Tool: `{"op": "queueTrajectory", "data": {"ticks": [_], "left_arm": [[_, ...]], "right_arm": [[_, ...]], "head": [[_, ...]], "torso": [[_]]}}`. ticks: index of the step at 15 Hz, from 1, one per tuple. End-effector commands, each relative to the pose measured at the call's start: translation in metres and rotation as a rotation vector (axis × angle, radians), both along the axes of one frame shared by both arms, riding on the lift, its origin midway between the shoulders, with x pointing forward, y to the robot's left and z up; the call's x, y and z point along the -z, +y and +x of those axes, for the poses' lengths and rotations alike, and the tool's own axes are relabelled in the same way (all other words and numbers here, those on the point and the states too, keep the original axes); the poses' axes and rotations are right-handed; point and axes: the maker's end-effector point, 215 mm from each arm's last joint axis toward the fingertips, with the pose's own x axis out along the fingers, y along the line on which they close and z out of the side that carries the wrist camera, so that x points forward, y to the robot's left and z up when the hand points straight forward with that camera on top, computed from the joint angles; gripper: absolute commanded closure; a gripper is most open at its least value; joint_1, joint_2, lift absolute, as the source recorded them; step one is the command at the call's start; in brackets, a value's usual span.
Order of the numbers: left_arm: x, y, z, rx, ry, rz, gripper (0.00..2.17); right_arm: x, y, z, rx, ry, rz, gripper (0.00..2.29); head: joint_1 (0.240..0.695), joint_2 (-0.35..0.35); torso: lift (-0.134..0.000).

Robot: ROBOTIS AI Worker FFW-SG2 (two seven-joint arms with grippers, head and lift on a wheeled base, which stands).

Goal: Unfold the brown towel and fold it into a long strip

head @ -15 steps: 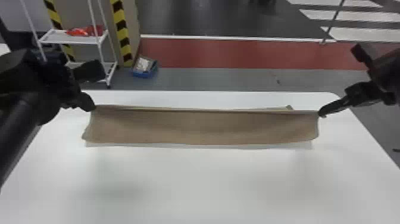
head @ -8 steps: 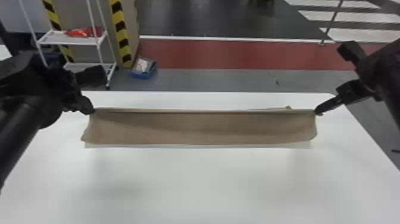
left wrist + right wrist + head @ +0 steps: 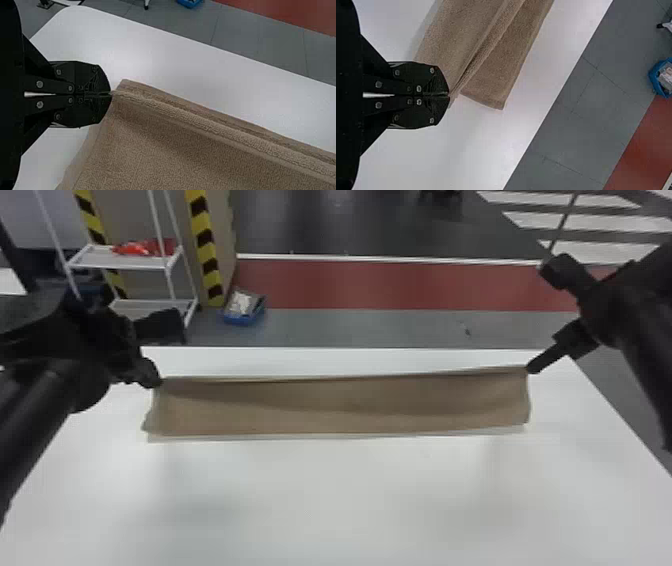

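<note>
Here you are, pinching one top corner of the brown towel [image 3: 345, 405] with your left gripper [image 3: 159, 381], its fingers pressing together, and your right gripper [image 3: 531, 368] is clamping the other just as tightly. Between them the towel is stretching in a long band over the white bench [image 3: 350, 500], and another layer is peeking out [image 3: 498, 85] beyond the raised edge. Past the bench, a blue container [image 3: 245, 315] is sitting on the floor.

Black all over — the left arm [image 3: 45, 405] a thick, smooth tube with a soft grey sheen, the right arm [image 3: 645, 335] equally dark. Blunt blocks [image 3: 160, 325] jut near their ends. Flat black fingers [image 3: 85, 79] have rounded outer edges — pale round screws [image 3: 39, 84] dot their linkages.
</note>
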Motion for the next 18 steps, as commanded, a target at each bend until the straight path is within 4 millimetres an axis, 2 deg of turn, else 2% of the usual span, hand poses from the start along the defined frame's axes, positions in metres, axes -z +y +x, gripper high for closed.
{"op": "queueTrajectory", "data": {"ticks": [1, 8, 9, 10, 15, 18], "left_arm": [[0.000, -0.004, 0.002, 0.009, -0.005, 0.005, 1.96], [0.002, -0.017, 0.006, 0.049, -0.018, 0.029, 1.96], [0.000, -0.020, 0.008, 0.054, -0.030, 0.031, 1.96], [-0.001, -0.024, 0.013, 0.063, -0.053, 0.034, 1.96], [-0.003, -0.036, 0.016, 0.090, -0.075, 0.033, 1.95], [0.000, -0.043, 0.017, 0.100, -0.084, 0.030, 1.95]], "right_arm": [[0.004, 0.002, 0.003, -0.032, -0.003, -0.024, 1.48], [0.020, -0.007, 0.008, -0.037, -0.011, -0.129, 1.47], [0.024, -0.007, 0.007, -0.036, -0.010, -0.133, 1.41], [0.025, -0.010, 0.008, -0.021, -0.019, -0.143, 1.12], [0.032, -0.014, 0.009, 0.041, -0.042, -0.166, 0.16], [0.037, -0.017, 0.007, 0.064, -0.047, -0.167, 0.12]], "head": [[0.647, -0.054], [0.651, -0.067], [0.651, -0.069], [0.651, -0.071], [0.649, -0.088], [0.650, -0.095]], "torso": [[-0.123], [-0.123], [-0.123], [-0.123], [-0.123], [-0.123]]}}
